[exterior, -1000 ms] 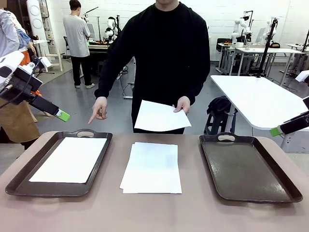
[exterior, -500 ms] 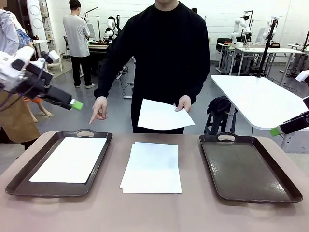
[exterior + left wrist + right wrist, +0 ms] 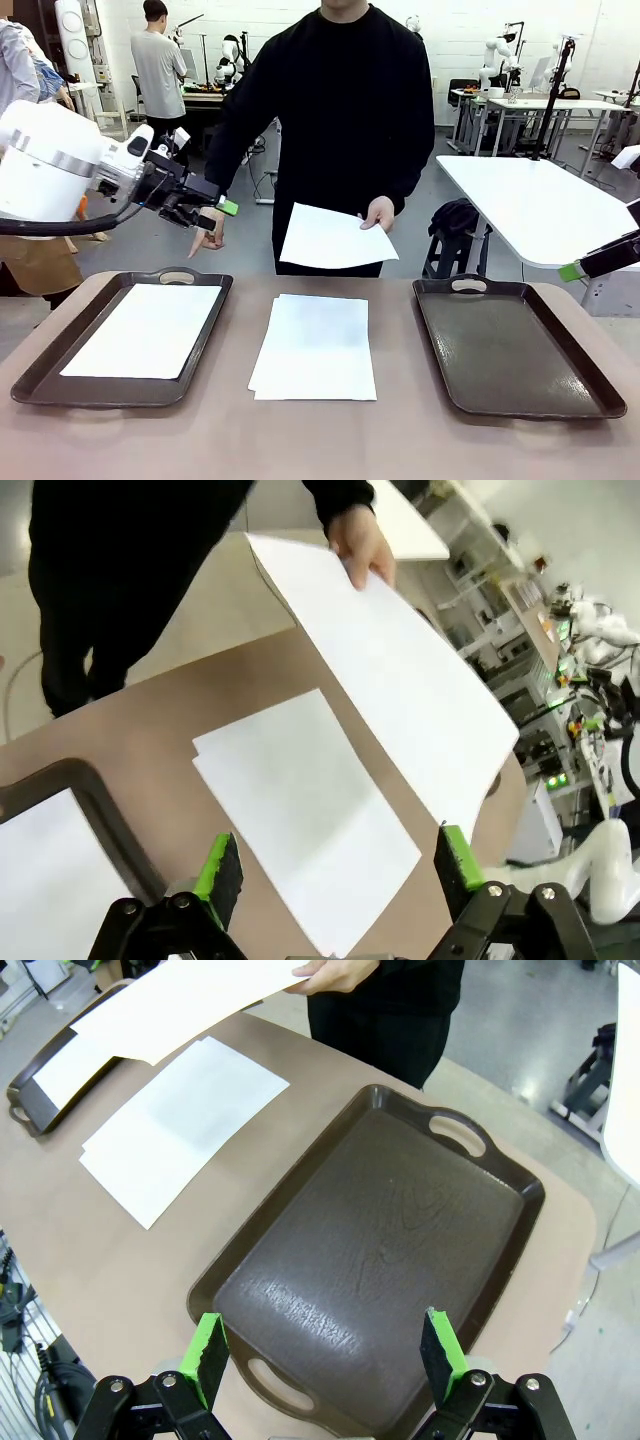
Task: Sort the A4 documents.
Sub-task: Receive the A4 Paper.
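A stack of white A4 documents (image 3: 315, 345) (image 3: 300, 810) (image 3: 180, 1125) lies mid-table. One more sheet (image 3: 145, 330) rests in the left brown tray (image 3: 45, 375). The person holds a further sheet (image 3: 335, 238) (image 3: 400, 670) (image 3: 180, 1000) in one hand (image 3: 378, 212) above the far edge and points down with the other hand (image 3: 205, 235). My left gripper (image 3: 218, 212) (image 3: 337, 865) hovers open beside that pointing hand, above the left tray's far end, holding nothing. My right gripper (image 3: 572, 270) (image 3: 324, 1350) hangs open and empty over the bare right tray (image 3: 515, 345) (image 3: 380, 1250).
The brown table carries the two trays at either side of the stack. A white table (image 3: 540, 205) stands behind at the right. Other people and benches are far off in the room.
My left arm has swung in from the left edge toward the middle, ending near the person's pointing hand. The right arm and the papers have stayed put.
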You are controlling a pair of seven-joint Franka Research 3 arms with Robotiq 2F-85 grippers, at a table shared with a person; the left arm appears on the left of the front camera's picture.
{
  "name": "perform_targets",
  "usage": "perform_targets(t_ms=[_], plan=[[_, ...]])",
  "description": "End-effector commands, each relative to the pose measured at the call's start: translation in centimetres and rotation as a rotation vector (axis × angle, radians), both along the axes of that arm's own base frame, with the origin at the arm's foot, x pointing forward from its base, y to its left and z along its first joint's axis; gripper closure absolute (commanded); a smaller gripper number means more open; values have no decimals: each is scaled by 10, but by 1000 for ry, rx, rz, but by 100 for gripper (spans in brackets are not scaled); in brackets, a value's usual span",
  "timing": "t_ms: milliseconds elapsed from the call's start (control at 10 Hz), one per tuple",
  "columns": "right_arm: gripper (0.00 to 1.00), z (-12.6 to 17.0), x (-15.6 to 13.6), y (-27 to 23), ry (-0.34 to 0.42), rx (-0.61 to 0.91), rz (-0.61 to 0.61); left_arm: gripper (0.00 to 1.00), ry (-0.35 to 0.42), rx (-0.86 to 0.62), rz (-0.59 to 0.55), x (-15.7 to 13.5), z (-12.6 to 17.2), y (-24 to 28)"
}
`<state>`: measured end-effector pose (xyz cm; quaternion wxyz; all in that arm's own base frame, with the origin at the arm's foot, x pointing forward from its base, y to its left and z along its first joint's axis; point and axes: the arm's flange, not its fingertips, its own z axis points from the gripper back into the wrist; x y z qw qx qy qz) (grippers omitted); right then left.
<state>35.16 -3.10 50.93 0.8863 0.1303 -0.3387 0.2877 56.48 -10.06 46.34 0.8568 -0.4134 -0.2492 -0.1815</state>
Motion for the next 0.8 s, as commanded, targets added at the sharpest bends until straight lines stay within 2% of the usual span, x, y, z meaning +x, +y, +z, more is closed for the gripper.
perform_targets(t_ms=[0, 300, 700], plan=[[0, -2, 1, 0, 5, 18, 8, 0, 81, -102, 76, 26, 1, -4], [0, -2, 1, 0, 5, 18, 8, 0, 199, -165, 97, 48, -26, -21], [0, -2, 1, 0, 5, 18, 8, 0, 262, -257, 65, 67, -59, -52]])
